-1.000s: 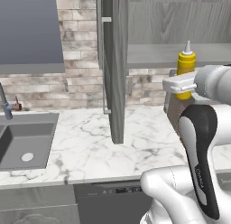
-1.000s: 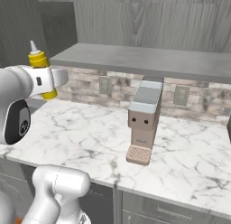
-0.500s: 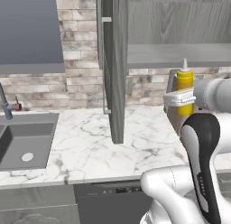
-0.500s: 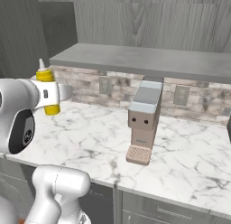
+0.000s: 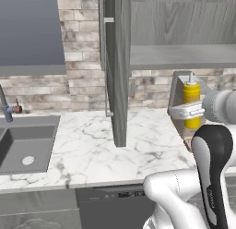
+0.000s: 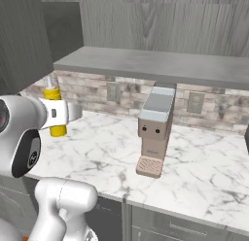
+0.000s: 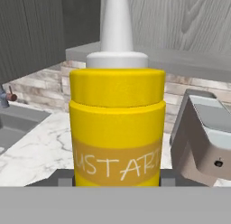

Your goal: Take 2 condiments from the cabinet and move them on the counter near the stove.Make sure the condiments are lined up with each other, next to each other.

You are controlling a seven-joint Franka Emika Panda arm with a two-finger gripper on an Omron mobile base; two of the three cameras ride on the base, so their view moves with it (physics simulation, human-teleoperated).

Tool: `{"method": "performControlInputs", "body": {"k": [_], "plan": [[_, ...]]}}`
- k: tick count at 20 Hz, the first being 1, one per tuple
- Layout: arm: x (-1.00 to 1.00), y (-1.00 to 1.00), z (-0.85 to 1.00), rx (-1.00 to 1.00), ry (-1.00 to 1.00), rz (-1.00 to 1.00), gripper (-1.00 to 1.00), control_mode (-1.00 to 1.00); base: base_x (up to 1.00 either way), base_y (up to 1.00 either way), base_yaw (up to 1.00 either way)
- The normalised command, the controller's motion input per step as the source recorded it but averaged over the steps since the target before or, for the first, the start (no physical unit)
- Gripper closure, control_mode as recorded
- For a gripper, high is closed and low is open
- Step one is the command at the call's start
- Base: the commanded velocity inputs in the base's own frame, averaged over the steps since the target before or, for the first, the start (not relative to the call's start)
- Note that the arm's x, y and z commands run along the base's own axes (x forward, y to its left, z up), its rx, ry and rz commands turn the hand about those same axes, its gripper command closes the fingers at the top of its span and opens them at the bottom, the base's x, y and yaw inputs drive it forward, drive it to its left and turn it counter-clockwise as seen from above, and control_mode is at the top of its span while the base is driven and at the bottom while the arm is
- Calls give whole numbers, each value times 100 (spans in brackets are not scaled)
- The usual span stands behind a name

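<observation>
Between the jaws: gripper (image 5: 186, 111) is clamped on the yellow bottle (image 5: 191, 105) at mid-body; I read the bottle as upright, white nozzle up, "USTAR" label facing the hand camera (image 7: 116, 128).
Bottle position: held in the air above the counter (image 5: 92, 145), below the cabinet (image 5: 184, 25) shelf board, well to the left of the coffee machine (image 6: 154, 130); base looks close to the counter in the right base view (image 6: 54, 111), but I can't tell if it touches.
Second condiment: red bottle, I can't spot it from here.
Stove: not in my views, so I judge the drop spot is off to one side.
Step in hand: carrying bottle one from cabinet toward the counter near the stove; roughly a quarter done, my call.
How I'd do it well: keep the bottle vertical, carry it clear of the coffee machine and the open cabinet door (image 5: 115, 66), lower until the base sits flat, then release.
Placement note: leave room right beside it for the red one so both line up.
Risk: slim bottle tips easily if released tilted or early.
Surroundings: sink (image 5: 23, 145) far left, brick backsplash (image 5: 78, 85) behind.
</observation>
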Motion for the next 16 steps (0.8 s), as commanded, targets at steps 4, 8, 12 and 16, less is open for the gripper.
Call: {"method": "performControlInputs", "body": {"k": [4,8,12,16], "plan": [[-6,-9,-3,2,0,0,100,-100,0,0,0],[0,-3,0,0,1,0,100,-100,0,0,0],[0,-3,0,0,0,0,100,-100,0,0,0],[0,0,0,0,0,0,100,-100,0,0,0]]}}
